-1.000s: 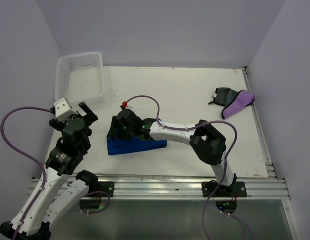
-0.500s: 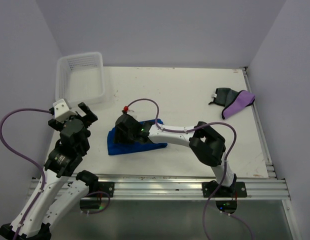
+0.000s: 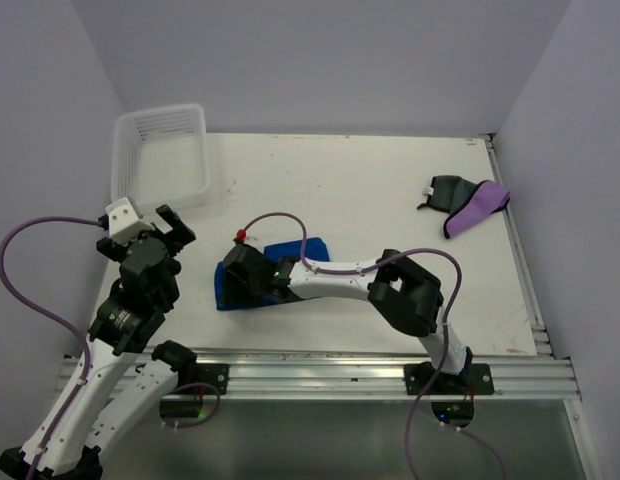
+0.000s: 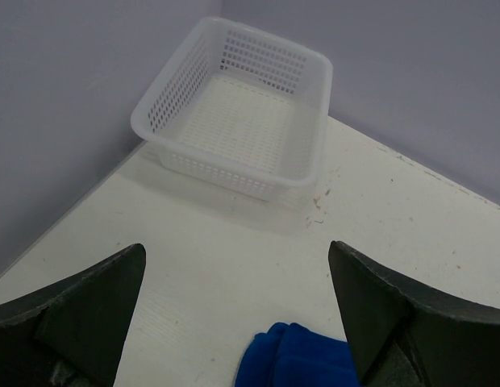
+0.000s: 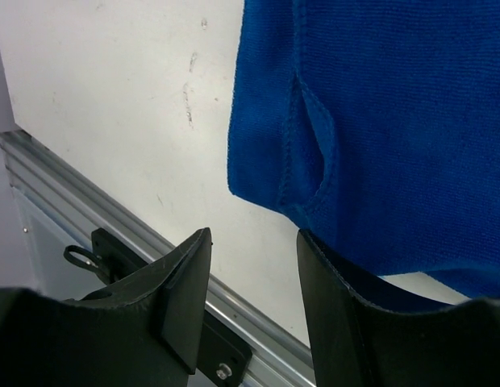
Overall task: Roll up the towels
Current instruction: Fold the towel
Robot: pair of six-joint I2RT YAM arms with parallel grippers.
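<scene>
A blue towel (image 3: 296, 249) lies loosely folded on the white table, left of centre. My right gripper (image 3: 248, 284) is low over its near left part, open and holding nothing. In the right wrist view the towel (image 5: 379, 121) fills the upper right, with its folded hem just beyond my open right gripper (image 5: 254, 235). My left gripper (image 3: 148, 232) is open and empty above the table's left side. In its wrist view the towel's corner (image 4: 302, 359) shows low between the fingers of the left gripper (image 4: 234, 250).
A white mesh basket (image 3: 205, 150) stands at the back left corner and also shows in the left wrist view (image 4: 226, 165). A purple towel and a dark grey towel (image 3: 458, 188) lie bunched at the back right. A metal rail (image 5: 64, 189) runs along the near table edge.
My right gripper has moved down and towards the near edge over the blue towel. The towel has kept its shape and place, with more of it showing behind the arm. The left arm is still.
</scene>
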